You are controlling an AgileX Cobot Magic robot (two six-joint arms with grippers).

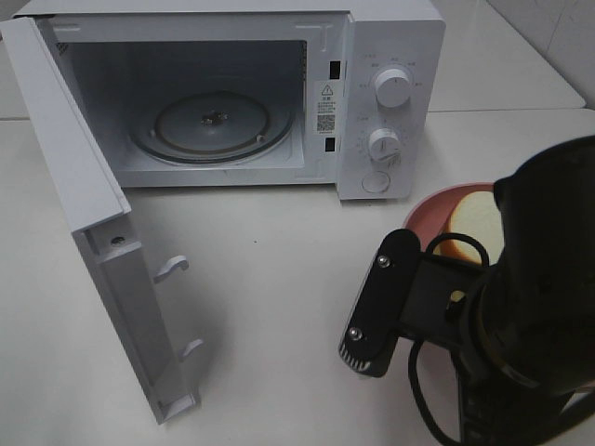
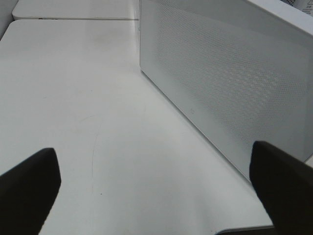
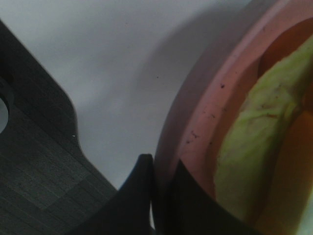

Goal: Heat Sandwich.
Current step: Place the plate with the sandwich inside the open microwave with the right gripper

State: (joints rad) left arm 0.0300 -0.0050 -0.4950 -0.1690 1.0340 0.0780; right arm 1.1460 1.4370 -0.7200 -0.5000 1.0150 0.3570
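Beside the microwave, the sandwich lay on the plate, whose rim the right tool pinched; the left tool hung released. An edge grip could tip it, spilling the sandwich.

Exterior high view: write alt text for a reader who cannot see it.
A white boxy microwave stands open, its glass turntable bare. A black robot arm partly hides a pink round plate bearing a pale bread sandwich.

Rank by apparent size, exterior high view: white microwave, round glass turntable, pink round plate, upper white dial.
Largest: white microwave
Then: round glass turntable; pink round plate is mostly hidden by the black arm, so unranked against it
Smallest: upper white dial
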